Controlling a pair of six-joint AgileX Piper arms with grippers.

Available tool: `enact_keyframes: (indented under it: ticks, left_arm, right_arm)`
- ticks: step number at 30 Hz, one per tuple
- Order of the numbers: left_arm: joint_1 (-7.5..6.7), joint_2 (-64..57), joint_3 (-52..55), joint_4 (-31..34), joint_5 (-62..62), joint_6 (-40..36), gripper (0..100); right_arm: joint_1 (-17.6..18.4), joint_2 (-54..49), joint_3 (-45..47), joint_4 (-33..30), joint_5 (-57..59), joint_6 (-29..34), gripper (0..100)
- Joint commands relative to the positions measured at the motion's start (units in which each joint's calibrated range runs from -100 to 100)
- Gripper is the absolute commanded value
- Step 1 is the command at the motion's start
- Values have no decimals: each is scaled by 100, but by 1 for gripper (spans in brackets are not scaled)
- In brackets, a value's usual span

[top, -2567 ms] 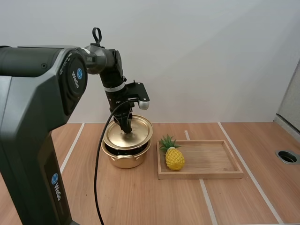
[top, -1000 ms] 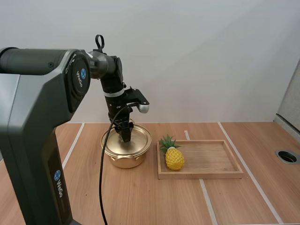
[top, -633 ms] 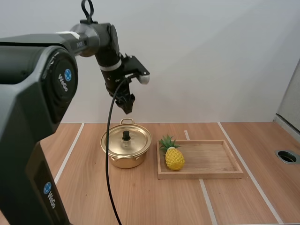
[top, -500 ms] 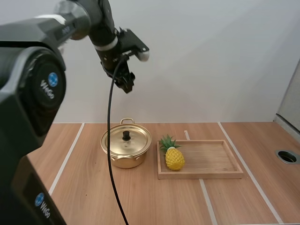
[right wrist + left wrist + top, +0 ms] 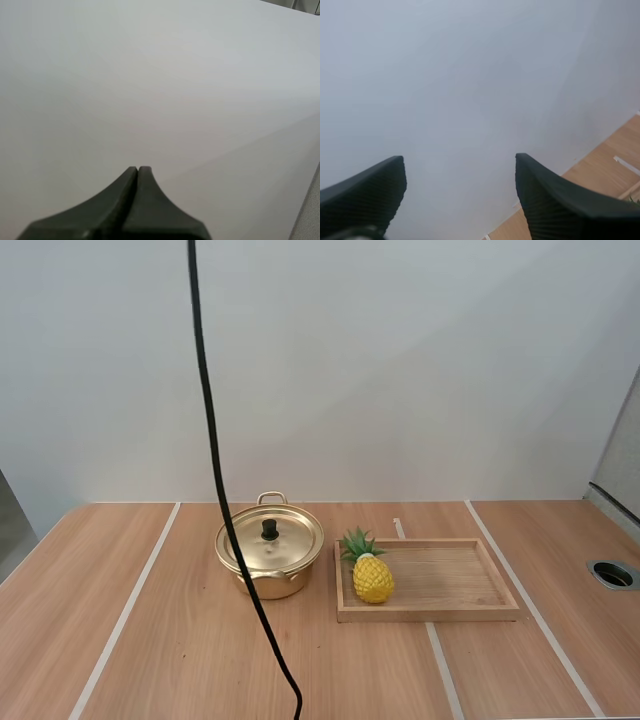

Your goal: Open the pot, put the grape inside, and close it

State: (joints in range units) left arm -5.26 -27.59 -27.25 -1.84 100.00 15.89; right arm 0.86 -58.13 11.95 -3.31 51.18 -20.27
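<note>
**A:** Where is everything sitting right now?

**B:** The pot is standing a little left of centre in the lower half of the high view, on the table. Its lid is lying flat on the rim, with the black knob pointing up. Just to its right, the wooden tray is holding a pineapple at its left end, near the pot but not touching it.

**A:** And the pincers?

**B:** The left gripper is holding nothing, and its two fingers are standing wide apart. The right gripper is carrying nothing either, with its fingers lying pressed together as one dark wedge. Both are pointing mostly away from the table.

**A:** So what should I be worrying about?

**B:** Mainly the fruit. The task is asking for a grape, but the fruit lying in the tray is a pineapple, so an arm may be reaching for the wrong thing. With the lid on, I cannot tell what the pot is holding.

**A:** Anything mechanical?

**B:** The knob is looking small and smooth. A pinch landing off-centre is likely to slip, or to drag the pot sideways toward the tray. The wrist cameras are not seeing the pot, so any approach is beginning blind. A steep descent is risking knocking the lid askew or clipping the pineapple's leaves.
</note>
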Motion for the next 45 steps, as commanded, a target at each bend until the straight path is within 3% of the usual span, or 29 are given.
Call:
enact_keyframes:
  ticks: [1, 3, 5, 11, 15, 24, 29, 36, 45]
  left_arm:
    - [8, -418, -194, 321, 0, -411, 80]
    - [8, -722, -266, 449, 0, -473, 45]
    - [8, -1041, -278, 464, 0, -473, 0]
    - [8, -1787, -278, 464, -173, -1105, 0]
    - [8, -2309, -70, 473, -707, -1602, 0]
    - [8, -3826, 1386, 1500, -2686, -3335, 0]
    - [8, -4450, 2070, 1538, -2797, -3347, 0]
    - [150, -5332, 2942, 1552, -3222, -3438, 0]
    - [150, -6281, 5118, 1605, -5062, -3438, 0]
  right_arm:
    - [-20, -73, -82, 1, -31, 10, 0]
    - [-20, -73, -82, 1, -31, 10, 0]
    - [-20, -73, -82, 1, -31, 10, 0]
    - [-20, -166, -82, -25, 259, 19, 0]
    - [-20, -474, -82, -49, 24, 597, 0]
    - [-20, -1514, -69, -49, -96, 890, 0]
    - [-20, -2111, -40, -49, -79, 1141, 0]
    - [-20, -3074, 812, -64, -368, 1171, 0]
    - [-20, -3682, 2099, -298, -1020, 1374, 0]
